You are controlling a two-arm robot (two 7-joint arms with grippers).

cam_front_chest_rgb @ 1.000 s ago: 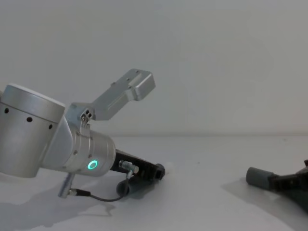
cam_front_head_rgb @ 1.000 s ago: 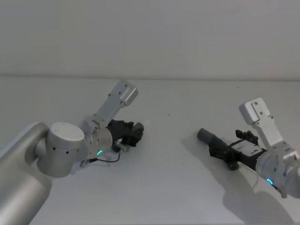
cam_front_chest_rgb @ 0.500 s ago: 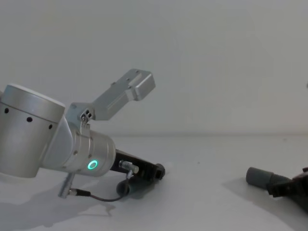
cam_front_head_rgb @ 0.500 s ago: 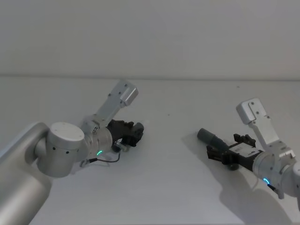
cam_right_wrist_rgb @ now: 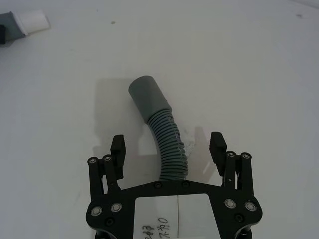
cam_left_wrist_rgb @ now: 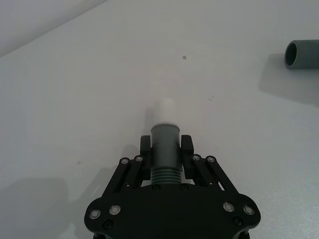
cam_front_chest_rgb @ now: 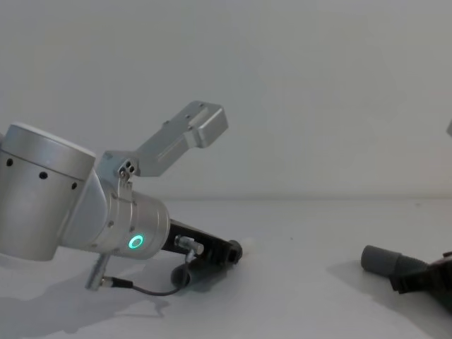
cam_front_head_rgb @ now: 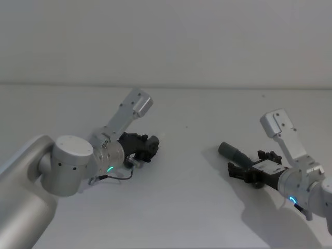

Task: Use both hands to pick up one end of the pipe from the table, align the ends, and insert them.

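My left gripper [cam_left_wrist_rgb: 166,149] is shut on the short dark grey tube [cam_left_wrist_rgb: 165,147], low over the white table [cam_front_head_rgb: 187,207]. The tube's white tip [cam_left_wrist_rgb: 164,109] points forward past the fingers. In the head view this gripper [cam_front_head_rgb: 148,145] sits left of centre. The ribbed hose [cam_right_wrist_rgb: 168,144] lies on the table at the right, its smooth grey cuff [cam_right_wrist_rgb: 147,95] pointing toward the left arm. My right gripper [cam_right_wrist_rgb: 168,148] is open and straddles the ribbed part behind the cuff, one finger on each side, not touching it. From the chest I see the cuff [cam_front_chest_rgb: 378,259] and the right gripper [cam_front_chest_rgb: 420,279].
A thin black cable [cam_front_chest_rgb: 152,288] loops from the left wrist onto the table. Bare white table lies between the white tip [cam_front_head_rgb: 162,137] and the cuff [cam_front_head_rgb: 228,150]. A plain wall stands behind the table's far edge.
My right arm has shifted slightly left and lowered around the hose. The left arm and the short tube have not moved.
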